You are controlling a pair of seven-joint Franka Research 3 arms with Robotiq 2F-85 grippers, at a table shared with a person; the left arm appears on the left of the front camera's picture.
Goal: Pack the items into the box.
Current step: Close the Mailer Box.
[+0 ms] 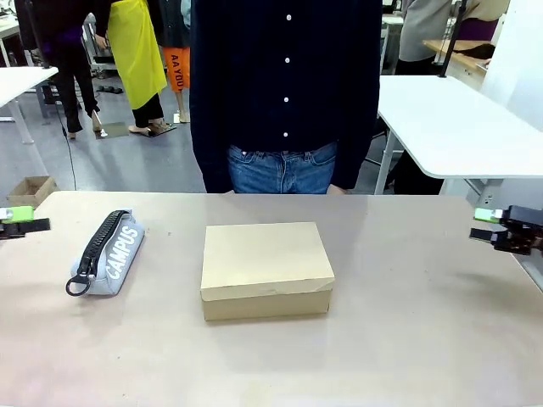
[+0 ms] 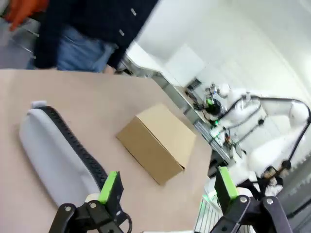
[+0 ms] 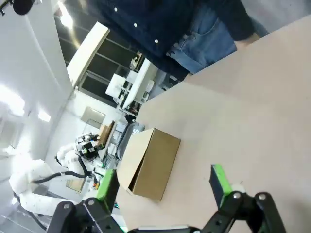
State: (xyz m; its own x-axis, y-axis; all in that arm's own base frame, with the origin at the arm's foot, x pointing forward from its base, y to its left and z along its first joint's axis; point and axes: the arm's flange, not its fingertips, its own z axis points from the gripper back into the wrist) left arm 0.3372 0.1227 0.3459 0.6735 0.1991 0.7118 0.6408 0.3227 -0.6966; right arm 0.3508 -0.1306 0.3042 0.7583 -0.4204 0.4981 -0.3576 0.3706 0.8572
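While the box (image 1: 266,269) sits closed at the middle of the table (image 1: 424,339), with its lid flat on top, only one item is visible outside it, so packing appears either complete or not yet begun; the frames do not settle which. Neither the utility knife nor the black object can be located on the surface. A grey zipped pencil case (image 1: 110,253) lies well apart to the box's left. The left gripper (image 2: 165,189) hangs to the left of the pencil case with jaws spread and empty. The right gripper (image 3: 163,182) waits at the table's right edge, likewise spread and empty. A person (image 1: 284,93) stands at the far side.
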